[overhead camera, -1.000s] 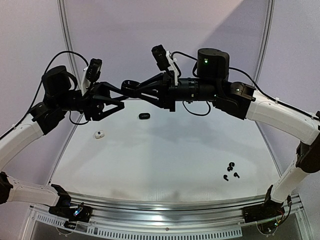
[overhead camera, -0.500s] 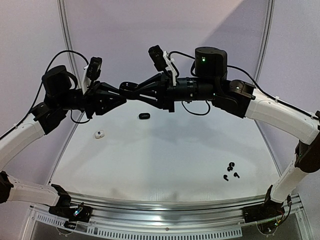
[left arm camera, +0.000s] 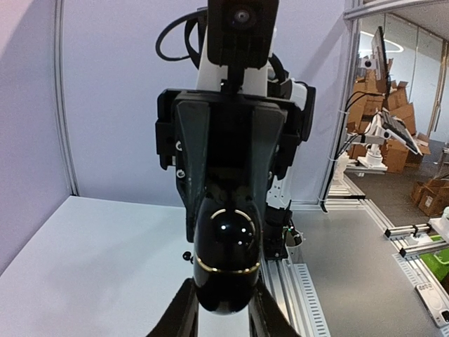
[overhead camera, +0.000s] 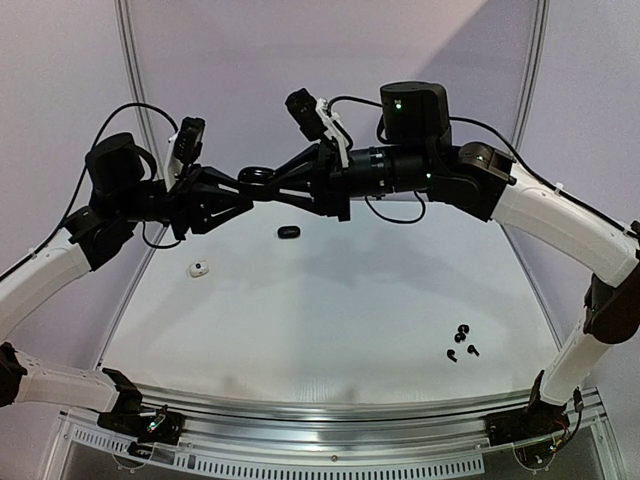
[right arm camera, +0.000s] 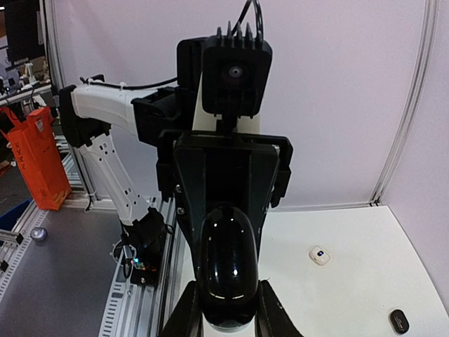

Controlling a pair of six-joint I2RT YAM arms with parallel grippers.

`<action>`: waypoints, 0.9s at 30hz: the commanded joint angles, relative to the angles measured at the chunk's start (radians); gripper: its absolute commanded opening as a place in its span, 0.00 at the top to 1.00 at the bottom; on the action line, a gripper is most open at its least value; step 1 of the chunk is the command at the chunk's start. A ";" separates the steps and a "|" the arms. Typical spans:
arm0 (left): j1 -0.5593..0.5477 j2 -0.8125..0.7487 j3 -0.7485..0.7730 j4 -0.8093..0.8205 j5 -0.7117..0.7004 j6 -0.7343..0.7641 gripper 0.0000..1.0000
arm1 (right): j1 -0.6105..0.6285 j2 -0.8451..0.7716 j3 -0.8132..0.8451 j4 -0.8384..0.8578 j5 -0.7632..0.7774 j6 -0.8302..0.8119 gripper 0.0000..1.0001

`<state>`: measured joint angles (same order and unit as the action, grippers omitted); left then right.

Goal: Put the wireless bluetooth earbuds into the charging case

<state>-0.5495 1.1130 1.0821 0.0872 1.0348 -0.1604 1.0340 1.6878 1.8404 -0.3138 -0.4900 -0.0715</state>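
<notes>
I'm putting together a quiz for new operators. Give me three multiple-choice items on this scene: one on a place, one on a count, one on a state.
1. Where do the loose earbuds lie?
A) near right of the table
B) far left
C) on an arm

2. How many cases lie on the table?
A) none
B) two
C) four

3. The glossy black case in the air is
A) hanging free
B) held by one gripper
C) held by both grippers

Answers:
1 A, they cluster near the right arm's base.
2 B, a dark case and a white case.
3 C, the left gripper and the right gripper each clamp it.
</notes>
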 commanded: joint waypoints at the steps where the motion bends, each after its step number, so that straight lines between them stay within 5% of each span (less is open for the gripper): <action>1: -0.004 -0.001 -0.007 -0.016 0.054 0.023 0.73 | -0.001 0.019 0.095 -0.153 0.073 -0.081 1.00; 18: -0.021 0.010 0.000 -0.020 0.044 0.039 0.58 | 0.008 0.038 0.141 -0.232 0.060 -0.120 1.00; 27: -0.032 0.011 0.001 -0.020 0.038 0.046 0.63 | 0.016 0.062 0.164 -0.229 0.048 -0.117 1.00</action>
<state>-0.5583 1.1133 1.0821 0.0689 1.0607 -0.1272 1.0428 1.7222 1.9759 -0.5255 -0.4522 -0.1848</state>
